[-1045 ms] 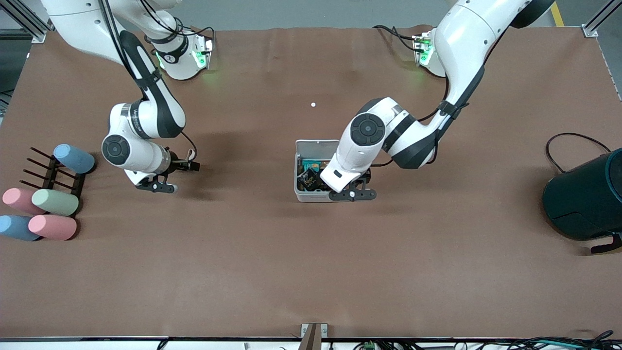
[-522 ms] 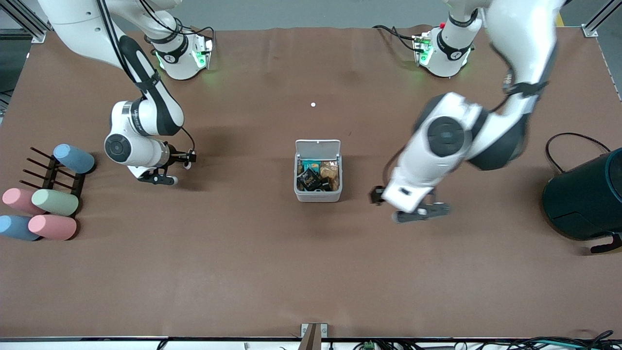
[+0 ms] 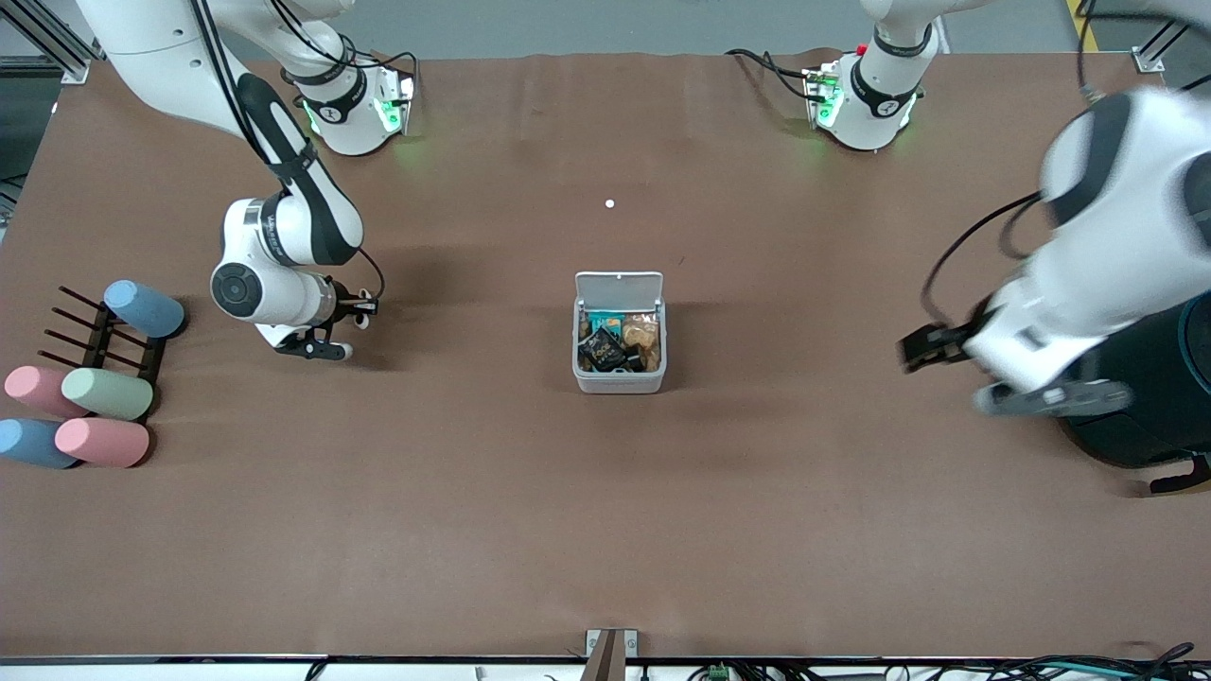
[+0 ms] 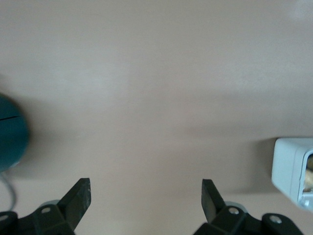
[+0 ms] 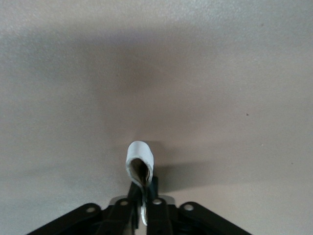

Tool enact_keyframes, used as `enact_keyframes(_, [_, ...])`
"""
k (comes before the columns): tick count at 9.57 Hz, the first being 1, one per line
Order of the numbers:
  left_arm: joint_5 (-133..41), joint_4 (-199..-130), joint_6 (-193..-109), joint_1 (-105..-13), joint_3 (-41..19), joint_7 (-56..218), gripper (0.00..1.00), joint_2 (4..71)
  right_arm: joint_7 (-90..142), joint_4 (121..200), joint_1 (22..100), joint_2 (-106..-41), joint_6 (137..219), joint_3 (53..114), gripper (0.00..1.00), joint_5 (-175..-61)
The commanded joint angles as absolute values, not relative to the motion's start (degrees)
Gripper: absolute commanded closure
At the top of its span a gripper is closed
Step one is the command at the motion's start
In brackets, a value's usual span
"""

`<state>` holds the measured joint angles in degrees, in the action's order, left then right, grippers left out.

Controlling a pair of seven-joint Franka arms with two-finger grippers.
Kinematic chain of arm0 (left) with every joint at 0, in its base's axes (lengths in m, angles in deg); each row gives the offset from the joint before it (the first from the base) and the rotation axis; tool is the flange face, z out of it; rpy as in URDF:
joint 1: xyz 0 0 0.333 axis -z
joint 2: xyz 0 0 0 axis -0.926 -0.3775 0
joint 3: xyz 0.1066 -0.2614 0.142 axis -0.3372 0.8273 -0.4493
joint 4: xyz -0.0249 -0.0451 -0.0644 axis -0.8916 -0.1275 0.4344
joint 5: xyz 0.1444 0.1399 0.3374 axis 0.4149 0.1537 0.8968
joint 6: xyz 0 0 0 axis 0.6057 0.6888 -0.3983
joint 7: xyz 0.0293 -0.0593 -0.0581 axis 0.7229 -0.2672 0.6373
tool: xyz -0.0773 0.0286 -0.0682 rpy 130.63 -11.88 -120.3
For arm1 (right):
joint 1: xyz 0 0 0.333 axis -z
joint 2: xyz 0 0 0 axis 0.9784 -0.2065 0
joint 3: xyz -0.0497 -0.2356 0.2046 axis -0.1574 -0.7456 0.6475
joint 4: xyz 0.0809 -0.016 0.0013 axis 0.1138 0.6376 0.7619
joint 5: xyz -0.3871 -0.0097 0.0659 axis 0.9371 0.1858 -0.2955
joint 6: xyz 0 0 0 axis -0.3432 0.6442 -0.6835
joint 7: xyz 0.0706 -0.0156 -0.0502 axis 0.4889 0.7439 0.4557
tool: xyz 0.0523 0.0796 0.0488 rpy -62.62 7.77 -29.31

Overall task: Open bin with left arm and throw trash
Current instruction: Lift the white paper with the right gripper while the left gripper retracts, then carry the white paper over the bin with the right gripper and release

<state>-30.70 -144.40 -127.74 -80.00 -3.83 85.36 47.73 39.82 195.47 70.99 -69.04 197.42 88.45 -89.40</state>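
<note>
Standing open, one bin (image 3: 620,380); left tool (image 4: 145,203) spread; right tool (image 5: 141,205) pinching white loop (image 5: 140,162); five cylinders (image 3: 107,392).

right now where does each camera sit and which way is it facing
Front view: high across the table, facing both bases; shows both arms, the open bin mid-table.
Left wrist view: on the left arm, looking down at the table; shows the open left tool, bin at the edge.
Right wrist view: on the right arm, looking down; right tool shut on a white ring.
Front and left wrist share the bin.
</note>
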Motion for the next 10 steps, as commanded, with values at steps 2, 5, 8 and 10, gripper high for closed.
enact_keyframes(2, [-34.8, -148.5, -121.9, -66.1, -24.5, 76.9, 0.0, 59.6, 46.5, 187.2, 68.5, -66.5, 188.3, 89.2, 1.0, -95.0])
enact_keyframes(5, [-33.9, -151.8, -124.8, -61.4, -30.4, 74.3, 0.0, 62.6, 71.1, 162.6, 61.4, -66.8, 169.6, 89.3, 0.99, -96.8])
enact_keyframes(8, [-34.8, -151.0, -124.3, -62.0, -30.2, 74.3, 0.0, 62.1, 90.3, 145.3, 50.1, -77.1, 170.6, 89.2, 0.99, -98.0])
enact_keyframes(10, [-36.1, -150.9, -124.0, -62.3, -30.2, 74.2, 0.0, 61.9, 99.7, 135.4, 44.6, -86.0, 177.7, 89.0, 0.99, -97.6])
